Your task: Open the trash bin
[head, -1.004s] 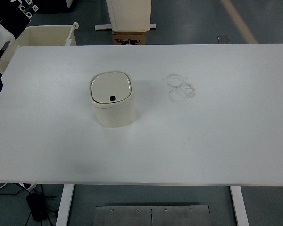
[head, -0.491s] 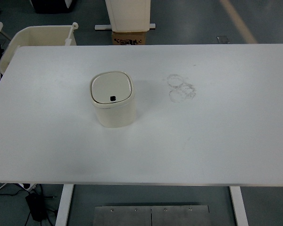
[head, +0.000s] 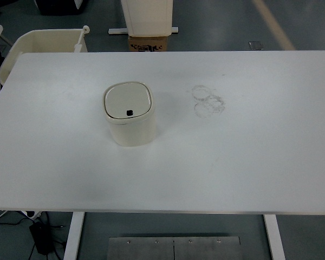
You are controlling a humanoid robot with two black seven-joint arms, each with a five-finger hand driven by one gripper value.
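A small cream trash bin (head: pixel 129 115) stands upright on the white table (head: pixel 249 162), left of centre. Its rounded square lid (head: pixel 128 101) lies flat and closed, with a small black mark near its front edge. Neither of my hands nor arms shows in the head view.
Faint ring marks (head: pixel 208 101) stain the table right of the bin. Beyond the far edge stand a cream tub (head: pixel 43 43) at the left and a cardboard box (head: pixel 149 43) under a white stand. A black power adapter (head: pixel 41 238) lies on the floor.
A dark shape at the left edge, seen one second ago, has gone out of view. The bin has not moved.
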